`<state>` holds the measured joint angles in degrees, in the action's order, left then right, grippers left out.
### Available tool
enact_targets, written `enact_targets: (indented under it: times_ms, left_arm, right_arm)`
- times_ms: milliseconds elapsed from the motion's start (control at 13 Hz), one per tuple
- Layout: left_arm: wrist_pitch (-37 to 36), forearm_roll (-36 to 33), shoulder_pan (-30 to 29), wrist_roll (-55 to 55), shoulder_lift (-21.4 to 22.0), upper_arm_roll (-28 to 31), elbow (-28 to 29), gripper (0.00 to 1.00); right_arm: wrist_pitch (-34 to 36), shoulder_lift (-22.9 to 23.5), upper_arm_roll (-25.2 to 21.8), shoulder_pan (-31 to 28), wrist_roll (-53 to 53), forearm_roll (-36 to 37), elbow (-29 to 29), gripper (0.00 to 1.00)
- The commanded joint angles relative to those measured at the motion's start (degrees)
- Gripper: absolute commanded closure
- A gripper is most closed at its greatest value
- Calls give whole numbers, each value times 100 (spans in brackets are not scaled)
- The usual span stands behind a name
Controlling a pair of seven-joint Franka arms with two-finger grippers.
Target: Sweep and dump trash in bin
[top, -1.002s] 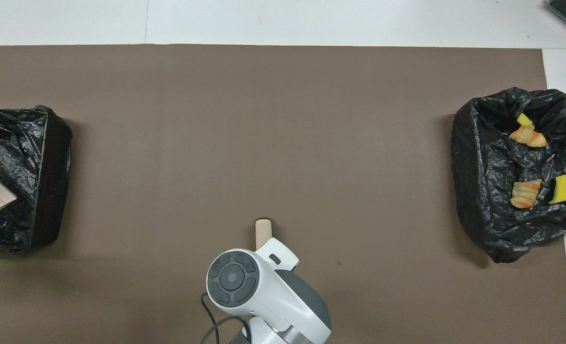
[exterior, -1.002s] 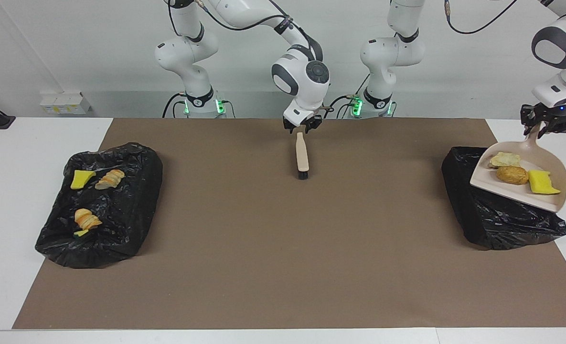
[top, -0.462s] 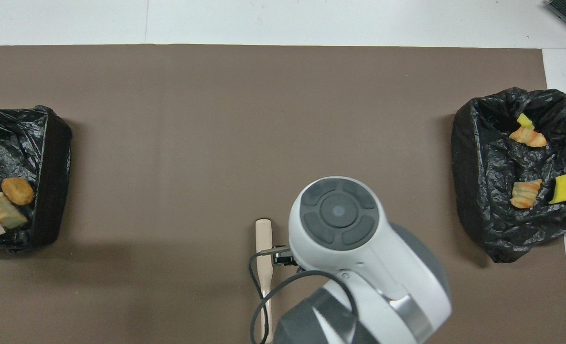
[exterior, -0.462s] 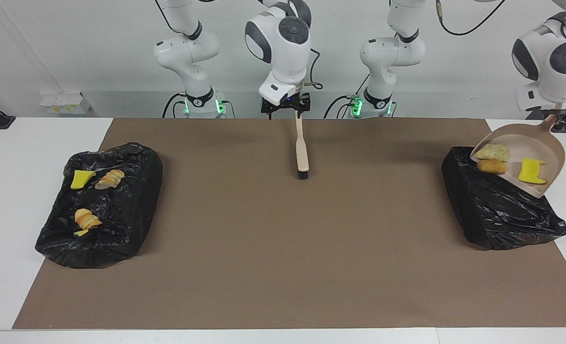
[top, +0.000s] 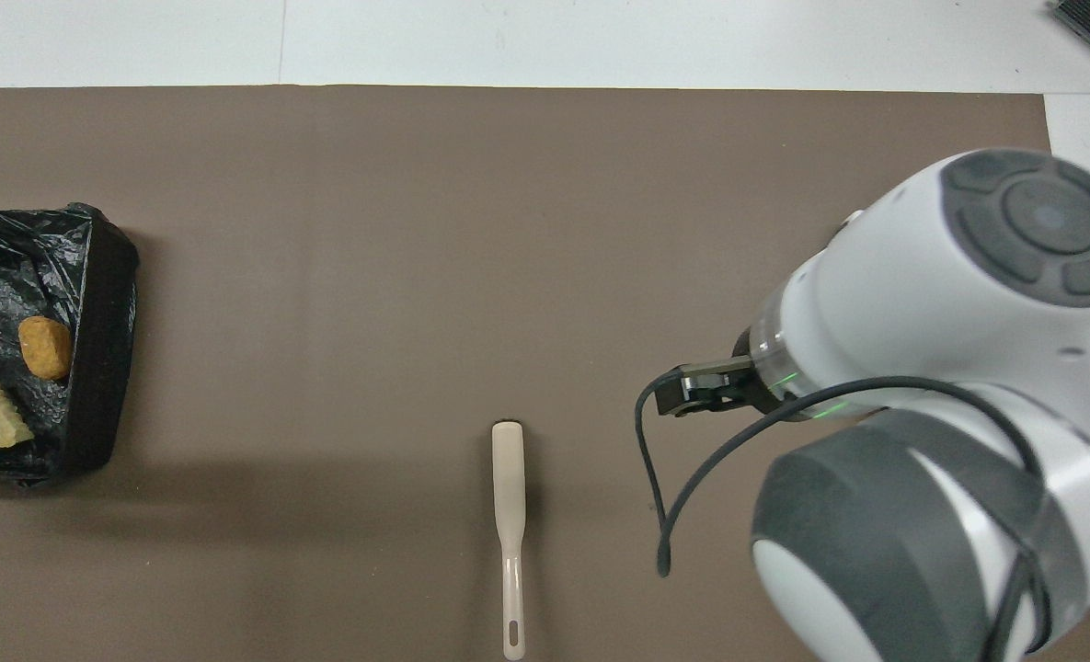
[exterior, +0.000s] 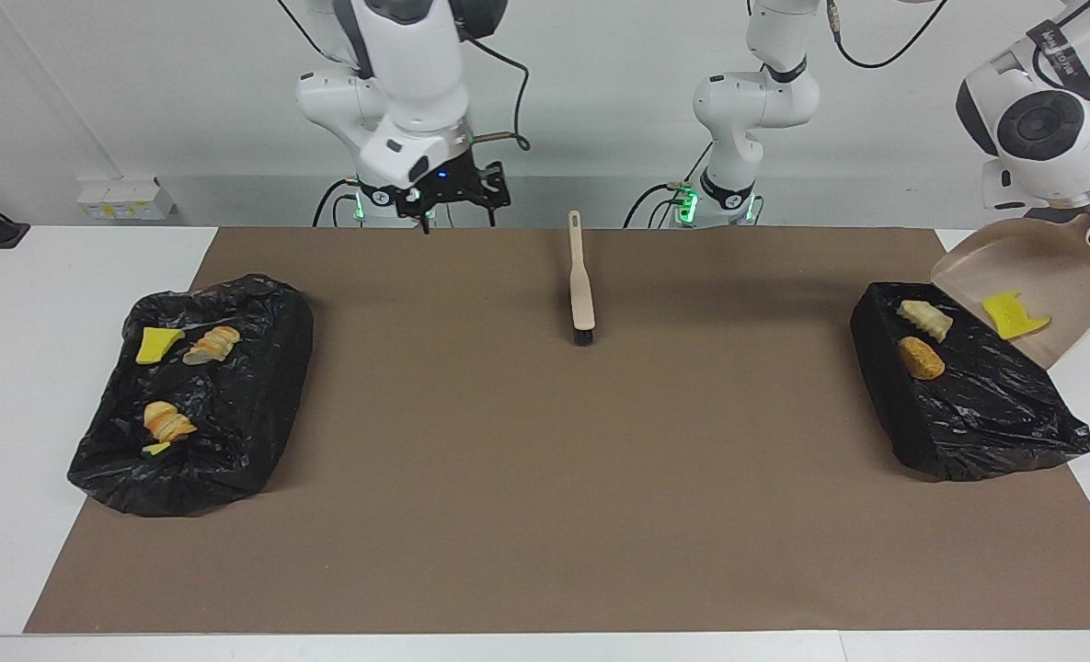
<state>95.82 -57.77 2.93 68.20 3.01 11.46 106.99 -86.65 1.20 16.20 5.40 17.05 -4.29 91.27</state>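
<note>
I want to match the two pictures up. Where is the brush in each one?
Facing view: the brush lies on the brown mat, midway along the table, close to the robots, bristles pointing away from them.
Overhead view: the brush lies low in the middle, handle toward the robots.
Shared landmark: the black bin holding a brown chunk, also seen overhead.

Matt brown paper mat [exterior: 545,478], crinkled glossy black plastic bin liners [exterior: 977,414], smooth beige plastic dustpan [exterior: 1050,267].
</note>
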Motion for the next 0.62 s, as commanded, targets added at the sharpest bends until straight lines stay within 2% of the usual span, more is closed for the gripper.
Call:
enact_targets:
  times_ms: [0, 231, 385, 462, 539]
  left_arm:
    - [-160, -164, 50, 193, -143, -48, -223, 100]
    - [-482, -480, 50, 142, -222, -302, -337, 100]
    - [-599, -358, 50, -43, -231, -390, -372, 100]
    - [-564, -88, 41, -52, -222, -416, -477, 100]
    - [-581, 681, 41, -61, -257, -399, -756, 100]
  right_arm:
    - [96, 12, 85, -424, -245, 418, -188, 0]
    - [52, 29, 59, -653, -866, 894, -215, 0]
    - [70, 12, -606, -593, -1308, 895, -363, 0]
    - [70, 29, -818, -601, -1370, 851, -487, 0]
    - [70, 21, -1020, -610, -1379, 834, -505, 0]
